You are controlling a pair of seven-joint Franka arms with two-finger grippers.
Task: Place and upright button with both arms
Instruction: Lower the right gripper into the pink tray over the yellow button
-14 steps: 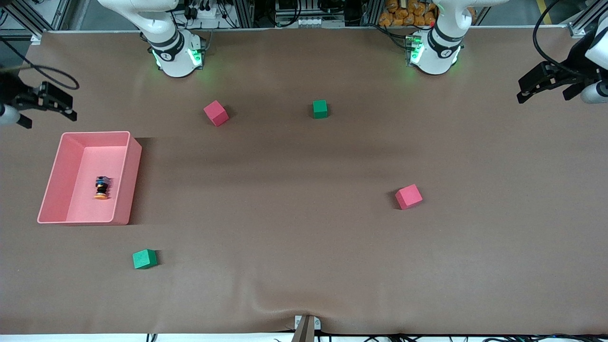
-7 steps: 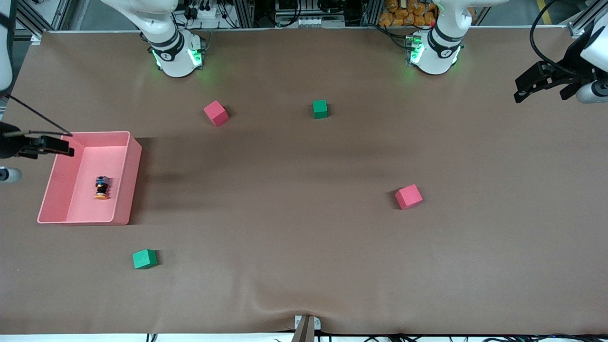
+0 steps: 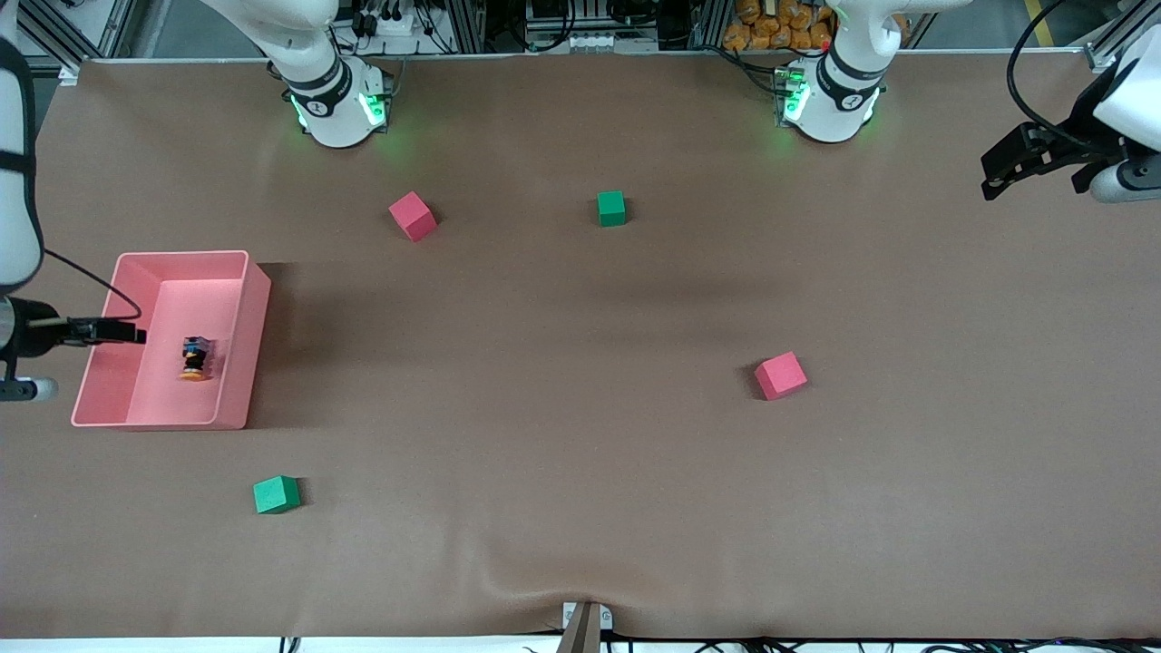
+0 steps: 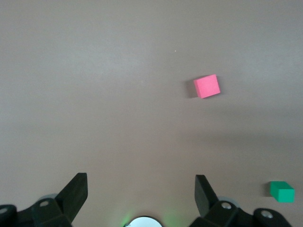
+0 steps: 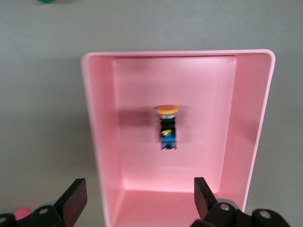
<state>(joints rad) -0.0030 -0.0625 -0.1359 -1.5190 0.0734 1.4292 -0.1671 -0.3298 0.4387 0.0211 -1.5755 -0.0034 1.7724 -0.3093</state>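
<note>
The right arm [image 3: 18, 181] reaches down along its own end of the table, the right gripper [image 3: 122, 334] pointing nearly straight down, fingers [image 5: 73, 198] spread wide apart with nothing between them. At the other end, the left arm [image 3: 1129, 91] waits, raised, its left gripper [image 3: 998, 181] likewise spread wide and holding nothing.

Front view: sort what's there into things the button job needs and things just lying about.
Needed: button, lying on its side in the pink bin; right gripper, open over the bin; left gripper, open, waiting.
Lying about: two red cubes, two green cubes.
</note>
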